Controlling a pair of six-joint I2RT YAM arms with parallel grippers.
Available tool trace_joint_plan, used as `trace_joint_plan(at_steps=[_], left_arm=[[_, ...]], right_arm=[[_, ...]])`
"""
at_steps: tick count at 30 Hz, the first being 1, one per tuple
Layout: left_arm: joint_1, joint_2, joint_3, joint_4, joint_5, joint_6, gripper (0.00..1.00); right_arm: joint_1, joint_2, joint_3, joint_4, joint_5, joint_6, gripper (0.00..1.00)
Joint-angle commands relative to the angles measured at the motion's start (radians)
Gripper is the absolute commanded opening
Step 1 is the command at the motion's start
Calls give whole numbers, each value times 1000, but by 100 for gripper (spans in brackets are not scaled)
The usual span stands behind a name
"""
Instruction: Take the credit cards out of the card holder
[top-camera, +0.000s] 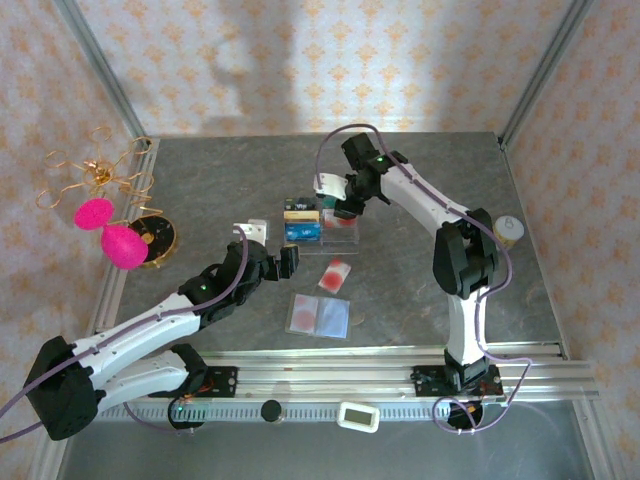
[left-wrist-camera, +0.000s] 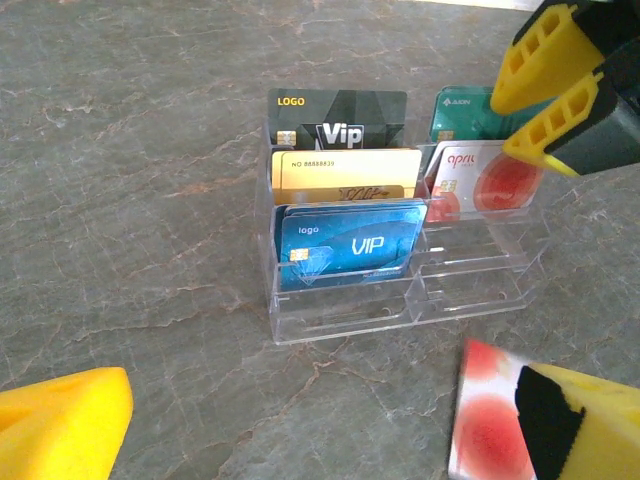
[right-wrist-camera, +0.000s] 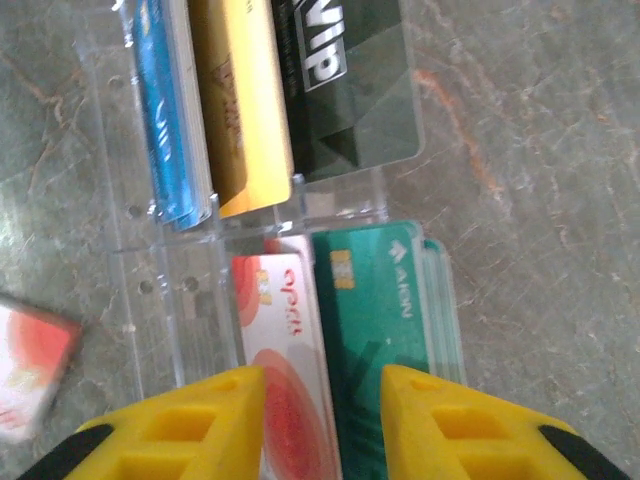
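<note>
While the card holder (top-camera: 318, 317) lies opened flat on the desk (top-camera: 400, 300), lining up, a reddish patch on its left half reads as a credit card not yet drawn out, though it is too small to be sure. One loose card (top-camera: 335, 275), pale with red blotches, lies flat at 12 o'clock of the holder, between it and the clear acrylic tray (top-camera: 345, 240). In the left wrist view this card (left-wrist-camera: 485, 420) sits just beside one finger of the left claw (left-wrist-camera: 320, 430), whose jaws stand wide apart and hold nothing. From above, the left claw (top-camera: 288, 262) hangs at 11 o'clock of the holder. The right claw (top-camera: 345, 208) is over the tray, jaws parted and gripping nothing. Its fingers (right-wrist-camera: 180, 420) straddle a pale red-blotched card (right-wrist-camera: 290, 370) and a green card (right-wrist-camera: 380, 330) standing in the slots.

The work left, as I judge it, is at the holder. The left claw is nearer: bring it down over the card's exposed edge, pinch the card alone and not the lining, and draw it along the pocket's line rather than upward. The holder looks light and may ride along, so the right claw should first lift straight up clear of the standing cards, then pin the holder's other half.
</note>
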Motion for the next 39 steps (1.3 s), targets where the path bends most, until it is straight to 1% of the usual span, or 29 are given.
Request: trace_joint_plan(at_steps=[1, 3, 6, 10, 12, 15, 16, 18, 20, 22, 25, 26, 28, 29, 30, 32, 33, 34, 37, 39], left_arm=[[13, -33, -11, 53, 12, -4, 99], [14, -44, -30, 86, 40, -15, 99], [13, -51, -48, 109, 48, -44, 99], [14, -66, -79, 149, 72, -72, 99], [16, -69, -97, 174, 84, -82, 99], [24, -65, -114, 223, 134, -87, 99], [28, -60, -115, 233, 154, -92, 99], [39, -43, -105, 225, 183, -103, 99], [56, -13, -89, 215, 240, -96, 99], [64, 24, -75, 212, 288, -90, 94], [67, 91, -72, 243, 368, -109, 82], [68, 113, -75, 257, 397, -121, 79], [67, 163, -78, 286, 438, -135, 78], [67, 189, -78, 303, 453, -136, 75], [67, 213, -76, 314, 468, -138, 73], [65, 273, -65, 337, 509, -139, 61], [65, 300, -58, 344, 517, -144, 58], [62, 332, -50, 348, 529, -145, 56], [54, 400, -34, 370, 533, -141, 56], [49, 433, -19, 388, 537, -135, 51]], right_arm=[[6, -46, 20, 58, -38, 68, 36], [9, -62, 29, 59, -88, 101, 37], [14, -101, 4, 94, -158, 175, 39], [24, -203, -143, 280, -223, 345, 43], [25, -254, -232, 445, -209, 498, 43], [23, -289, -315, 628, -167, 765, 43], [25, -300, -343, 659, -174, 832, 43], [28, -328, -412, 748, -124, 990, 43], [28, -378, -503, 815, -63, 1147, 43], [29, -434, -597, 854, -21, 1266, 43], [37, -527, -721, 832, 26, 1391, 45], [43, -559, -761, 811, 44, 1428, 46], [51, -616, -832, 774, 49, 1502, 47], [53, -642, -874, 752, 54, 1542, 48], [54, -662, -907, 737, 32, 1566, 49], [59, -699, -983, 712, -6, 1627, 52], [61, -710, -1014, 710, -37, 1654, 53], [68, -720, -1045, 707, -51, 1684, 54], [101, -742, -1118, 708, -49, 1739, 54], [113, -749, -1157, 732, -60, 1763, 52]])
